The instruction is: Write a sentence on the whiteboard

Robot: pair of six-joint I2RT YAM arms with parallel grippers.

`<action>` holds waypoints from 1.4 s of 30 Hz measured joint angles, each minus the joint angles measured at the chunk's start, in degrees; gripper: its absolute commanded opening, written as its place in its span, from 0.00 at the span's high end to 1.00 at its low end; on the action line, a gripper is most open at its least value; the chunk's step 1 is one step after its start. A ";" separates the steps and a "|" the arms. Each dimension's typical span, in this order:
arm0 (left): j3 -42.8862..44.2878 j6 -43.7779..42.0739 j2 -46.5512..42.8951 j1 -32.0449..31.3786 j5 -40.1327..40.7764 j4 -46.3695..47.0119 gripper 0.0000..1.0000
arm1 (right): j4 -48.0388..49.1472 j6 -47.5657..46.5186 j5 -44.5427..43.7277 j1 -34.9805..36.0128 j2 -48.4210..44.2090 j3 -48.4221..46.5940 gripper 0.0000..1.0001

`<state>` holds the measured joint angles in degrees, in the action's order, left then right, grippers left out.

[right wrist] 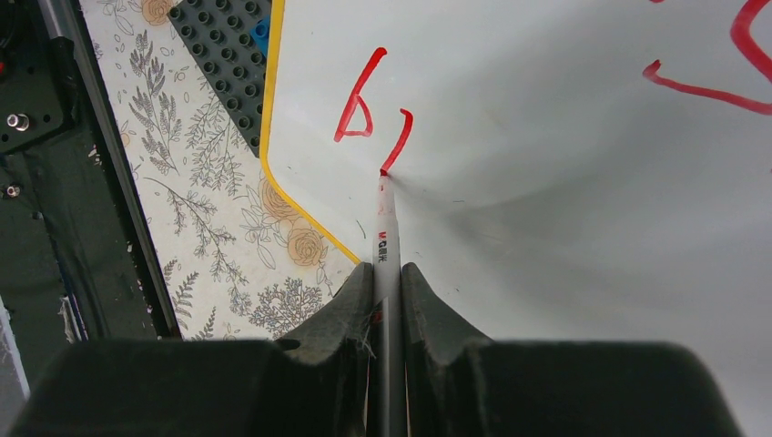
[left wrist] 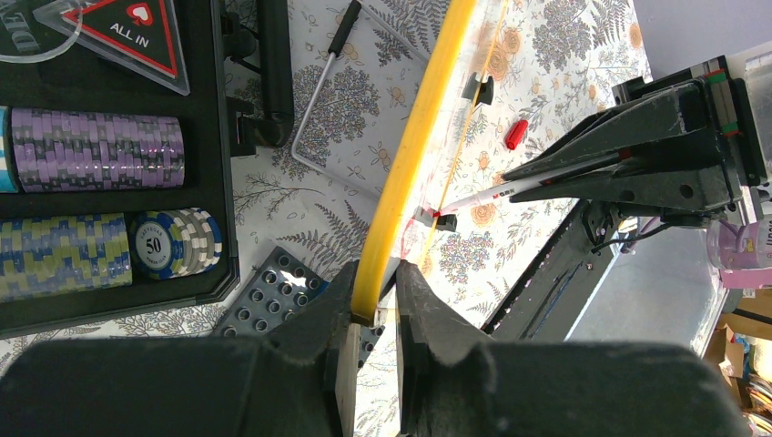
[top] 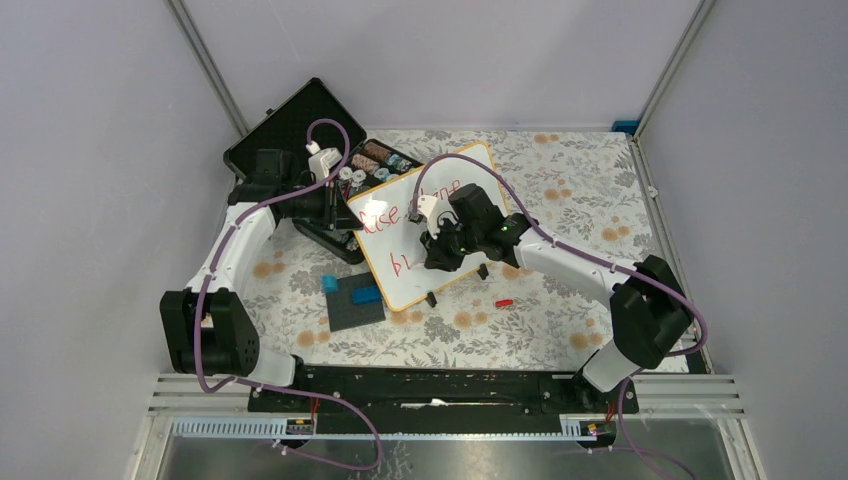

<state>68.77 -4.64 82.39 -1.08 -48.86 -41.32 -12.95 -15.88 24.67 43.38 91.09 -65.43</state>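
Note:
The whiteboard (top: 400,235) stands tilted on the floral table, its frame looking yellow. My left gripper (left wrist: 375,293) is shut on its frame edge (left wrist: 414,137) at the left side. My right gripper (right wrist: 388,273) is shut on a white red-ink marker (right wrist: 386,228), whose tip touches the board (right wrist: 564,182). The sentence (top: 385,212) shows red words on the upper line, partly hidden by my right arm. On the lower line only "b" and a second stroke (right wrist: 373,114) are written. The marker also shows in the left wrist view (left wrist: 510,187).
A dark grey studded plate (top: 355,302) with blue blocks lies left of the board's lower corner. An open black case of poker chips (top: 330,150) stands behind the board. A red marker cap (top: 504,301) lies on the table near the board's foot.

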 measured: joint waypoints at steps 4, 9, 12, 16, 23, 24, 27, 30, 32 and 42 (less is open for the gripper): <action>0.00 0.00 0.00 0.00 0.00 -0.02 1.00 | -0.02 0.04 -0.02 0.00 0.00 -0.04 1.00; 0.00 0.02 0.00 0.00 0.00 0.00 1.00 | -0.11 0.07 -0.15 0.00 0.02 -0.33 1.00; 0.00 0.02 0.00 0.00 0.00 0.00 1.00 | -0.15 0.07 -0.20 0.00 0.02 -0.46 1.00; 0.00 0.00 0.00 0.00 0.00 0.00 1.00 | -0.28 0.07 -0.66 -0.09 0.04 -1.38 1.00; 0.00 0.02 0.00 0.00 0.02 0.00 1.00 | -0.28 0.33 -0.74 -0.81 0.04 -2.38 1.00; 0.00 0.02 0.00 0.00 0.02 0.00 1.00 | -0.35 0.33 -0.74 -0.85 0.04 -2.45 1.00; 0.00 0.02 0.00 0.00 0.02 0.00 1.00 | -0.48 0.33 -0.74 -1.14 0.04 -2.82 1.00; 0.00 0.02 0.00 0.00 0.04 0.02 1.00 | -0.50 0.37 -0.46 -1.73 0.04 -2.93 1.00; 0.00 0.02 0.00 0.00 0.04 0.02 1.00 | -0.50 0.42 -0.15 -2.01 0.04 -2.93 1.00; 0.00 0.07 0.00 -0.07 0.02 0.02 1.00 | -0.57 0.20 1.31 -2.69 -0.15 -2.93 1.00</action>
<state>68.77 -4.58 82.39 -1.15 -48.84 -41.30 -13.52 -15.68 25.98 40.69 90.94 -68.36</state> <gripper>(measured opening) 0.173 0.186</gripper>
